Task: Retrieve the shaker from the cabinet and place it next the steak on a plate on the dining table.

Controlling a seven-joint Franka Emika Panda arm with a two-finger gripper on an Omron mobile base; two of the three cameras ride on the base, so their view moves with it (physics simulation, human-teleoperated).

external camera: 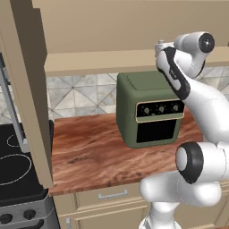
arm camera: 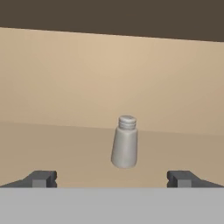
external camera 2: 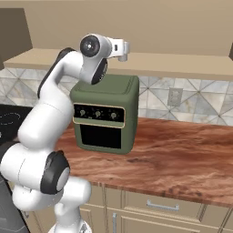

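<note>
The small pale grey shaker point(arm camera: 124, 142) stands upright on the tan shelf floor of the cabinet point(arm camera: 65, 87), a short way ahead of my gripper point(arm camera: 111, 178) and slightly right of centre. The gripper is open, with its two dark fingertips point(arm camera: 41, 178) far apart and nothing between them. In the base views my wrist point(external camera: 162, 48) is raised to the open cabinet point(external camera: 125, 27) above the counter, level with its bottom shelf point(external camera 2: 173, 63). The steak, the plate and the dining table are out of view.
A green toaster oven point(external camera: 150, 109) stands on the reddish wood counter point(external camera: 89, 152) right under my raised arm. The open cabinet door point(external camera: 27, 89) juts out at the left, over a black stove point(external camera: 13, 170). Drawers point(external camera 2: 159, 205) run below the counter.
</note>
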